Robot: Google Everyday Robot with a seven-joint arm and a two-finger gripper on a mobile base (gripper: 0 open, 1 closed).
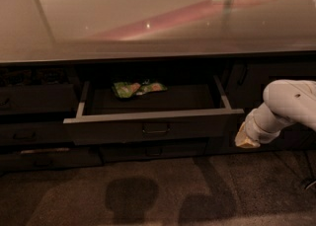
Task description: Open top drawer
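While top drawer (108, 130) stands pulled out, dark grey: end effector (245, 138) just right, state unclear.

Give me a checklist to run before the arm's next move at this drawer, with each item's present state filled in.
1. The top drawer is pulled out, with its tray exposed: ok.
2. The gripper is off the handle; it sits low, to the right of the drawer's front right corner: ok.
3. The handle is free, with nothing on or in front of it: ok.
4. The green packet lies inside the tray near the back, not over the edge: ok.
5. The drawer is out to its full travel: cannot tell.
6. The gripper is not touching the drawer's corner: cannot tell.
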